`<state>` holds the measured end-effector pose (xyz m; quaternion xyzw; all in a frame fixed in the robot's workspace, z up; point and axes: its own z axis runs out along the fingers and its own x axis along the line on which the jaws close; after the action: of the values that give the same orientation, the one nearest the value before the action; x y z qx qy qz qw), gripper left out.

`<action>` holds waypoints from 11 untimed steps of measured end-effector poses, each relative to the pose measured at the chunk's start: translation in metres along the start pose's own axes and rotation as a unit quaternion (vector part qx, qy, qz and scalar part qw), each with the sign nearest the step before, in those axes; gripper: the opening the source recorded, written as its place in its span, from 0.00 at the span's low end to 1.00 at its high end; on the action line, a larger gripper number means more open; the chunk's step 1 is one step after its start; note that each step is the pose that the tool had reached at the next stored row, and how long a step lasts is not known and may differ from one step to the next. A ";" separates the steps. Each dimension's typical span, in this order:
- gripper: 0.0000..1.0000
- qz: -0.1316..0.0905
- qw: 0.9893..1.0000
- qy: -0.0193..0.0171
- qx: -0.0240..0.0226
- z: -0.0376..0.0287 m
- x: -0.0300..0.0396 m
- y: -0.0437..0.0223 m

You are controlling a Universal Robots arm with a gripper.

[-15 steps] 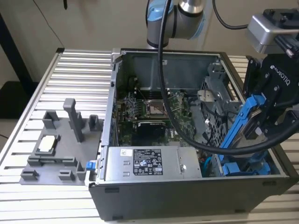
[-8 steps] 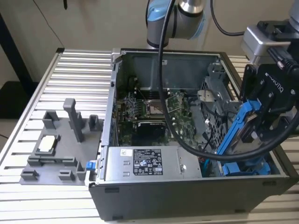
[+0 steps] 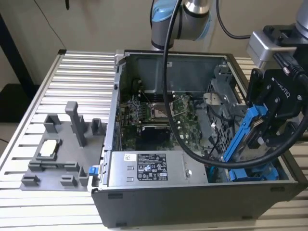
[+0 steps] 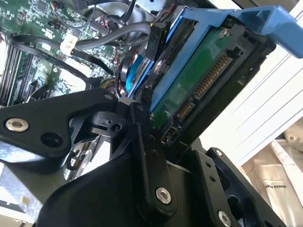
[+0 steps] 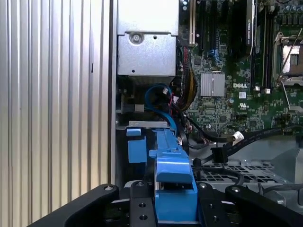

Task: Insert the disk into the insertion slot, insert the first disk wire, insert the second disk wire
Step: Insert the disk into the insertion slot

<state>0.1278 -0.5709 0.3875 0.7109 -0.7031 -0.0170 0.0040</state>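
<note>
Disk (image 3: 239, 137), seemingly tilted, in end effector (image 3: 260, 127)

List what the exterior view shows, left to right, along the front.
Left to right: grey fixture → power supply → disk, held in the gripper.

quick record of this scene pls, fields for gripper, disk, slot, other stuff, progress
gripper: shut on the disk, over the case at the exterior view's right
disk: in blue carrier, tilted, held in the air
insertion slot: blue drive bay inside the case, near the held disk
power supply: grey labelled box inside the case
progress: disk not yet in the slot
</note>
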 end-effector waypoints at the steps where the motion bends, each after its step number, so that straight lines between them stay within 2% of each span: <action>1: 0.33 0.000 1.000 0.000 0.000 0.0000 0.0000 0.0000; 4: 0.34 0.000 1.000 0.000 0.000 0.0001 -0.0001 -0.0001; 5: 0.40 0.000 1.000 0.000 0.000 0.0001 -0.0001 -0.0001; 8: 0.40 0.000 1.000 0.000 0.000 -0.0001 0.0000 0.0000; 9: 0.40 0.000 1.000 0.001 0.000 -0.0011 0.0000 0.0000; 11: 0.40 0.000 1.000 0.004 0.000 -0.0048 -0.0002 0.0001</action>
<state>0.1278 -0.5707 0.3923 0.7109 -0.7031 -0.0142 0.0070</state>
